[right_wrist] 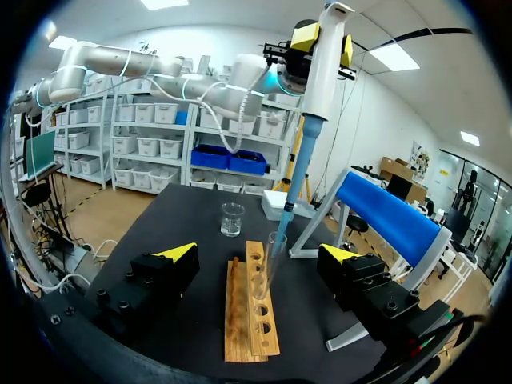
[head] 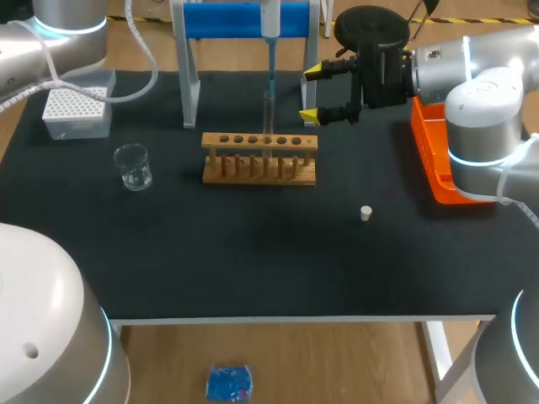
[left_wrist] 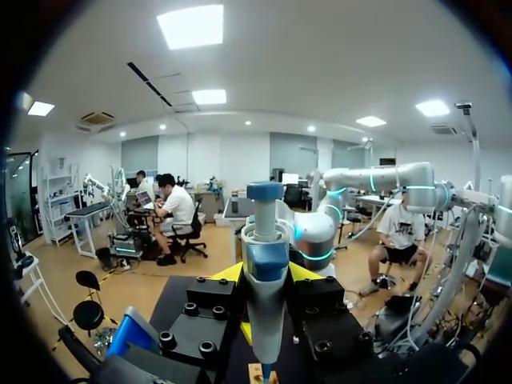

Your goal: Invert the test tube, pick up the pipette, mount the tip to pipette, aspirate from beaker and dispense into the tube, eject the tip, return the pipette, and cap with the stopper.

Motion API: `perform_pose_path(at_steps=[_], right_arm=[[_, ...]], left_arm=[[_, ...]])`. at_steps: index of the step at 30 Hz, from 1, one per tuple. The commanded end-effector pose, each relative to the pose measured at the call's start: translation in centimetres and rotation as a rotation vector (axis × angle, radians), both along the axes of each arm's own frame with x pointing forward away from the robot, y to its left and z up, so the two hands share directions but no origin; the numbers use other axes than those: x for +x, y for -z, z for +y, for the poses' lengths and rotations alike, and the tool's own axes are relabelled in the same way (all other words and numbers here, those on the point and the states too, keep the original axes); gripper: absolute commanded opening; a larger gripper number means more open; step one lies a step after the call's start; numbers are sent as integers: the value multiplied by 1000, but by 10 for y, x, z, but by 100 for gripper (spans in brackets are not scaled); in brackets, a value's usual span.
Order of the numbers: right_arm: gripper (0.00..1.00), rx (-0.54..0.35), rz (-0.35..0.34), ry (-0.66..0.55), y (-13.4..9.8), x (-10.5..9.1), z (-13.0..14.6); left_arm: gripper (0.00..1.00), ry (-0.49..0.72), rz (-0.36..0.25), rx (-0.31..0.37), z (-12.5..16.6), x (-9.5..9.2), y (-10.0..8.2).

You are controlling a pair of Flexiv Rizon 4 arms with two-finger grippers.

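Overhead plus wrists, pipette [head: 270,25] in common

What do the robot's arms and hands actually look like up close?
The left arm and right arm are smooth silver-grey tubes with rounded joints ringed by glowing blue-white bands. A white cable trails from the left arm. The left hand and right hand are black bolted blocks, each with two fingers ending in bright yellow wedge tips.

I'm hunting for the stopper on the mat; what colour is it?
The stopper is white, clearest in the head view.

Silver arms [head: 484,80] — cyan rings [head: 476,157] (white cables [head: 143,84]), yellow-tipped pincers [head: 312,93].
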State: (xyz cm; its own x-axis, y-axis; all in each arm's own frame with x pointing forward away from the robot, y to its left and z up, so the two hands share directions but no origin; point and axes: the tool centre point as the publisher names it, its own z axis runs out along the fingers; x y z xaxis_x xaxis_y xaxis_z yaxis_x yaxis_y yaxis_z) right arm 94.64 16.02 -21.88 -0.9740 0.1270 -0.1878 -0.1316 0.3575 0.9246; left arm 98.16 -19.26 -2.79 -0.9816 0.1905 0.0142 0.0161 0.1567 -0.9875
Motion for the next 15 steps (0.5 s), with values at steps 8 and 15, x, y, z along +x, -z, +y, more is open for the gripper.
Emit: perform_pose_path(at_steps=[8, 15], right_arm=[[100, 0, -1, 1, 0, 0, 0], [100, 0, -1, 1, 0, 0, 0]], left_arm=[[0, -24, 3, 2, 5, -6, 5], [0, -28, 0, 0, 6, -2, 9]])
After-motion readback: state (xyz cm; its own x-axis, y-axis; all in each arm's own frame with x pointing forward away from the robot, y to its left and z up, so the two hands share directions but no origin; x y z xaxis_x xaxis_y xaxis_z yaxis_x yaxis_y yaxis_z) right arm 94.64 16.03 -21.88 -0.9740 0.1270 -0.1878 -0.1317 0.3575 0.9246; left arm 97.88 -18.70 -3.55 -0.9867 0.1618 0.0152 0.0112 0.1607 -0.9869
